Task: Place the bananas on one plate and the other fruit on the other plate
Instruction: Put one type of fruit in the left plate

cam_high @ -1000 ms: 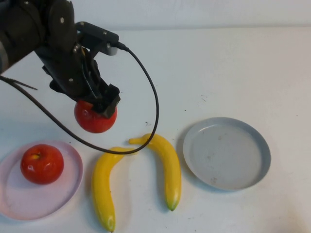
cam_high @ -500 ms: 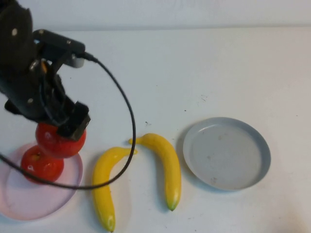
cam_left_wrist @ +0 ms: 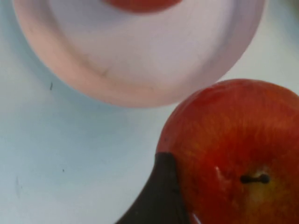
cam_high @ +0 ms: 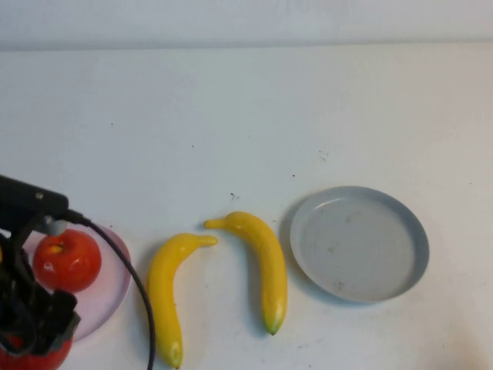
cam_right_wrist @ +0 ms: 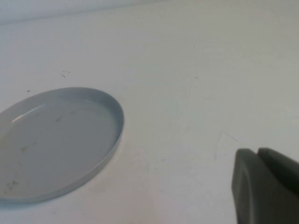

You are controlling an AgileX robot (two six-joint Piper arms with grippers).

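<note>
Left tool [cam_high: 31, 339], now near pink plate [cam_high: 108, 297], clamped on apple [cam_left_wrist: 238, 154]; right tool [cam_right_wrist: 264, 186] together.

bright even light, soft shadows, left wrist view blurred close-up.

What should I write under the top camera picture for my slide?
Left gripper carries an apple beside the pink plate.

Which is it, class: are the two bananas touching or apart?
Apart. The high view shows bare table between the left banana and the right banana, even where their stem ends come closest.
</note>
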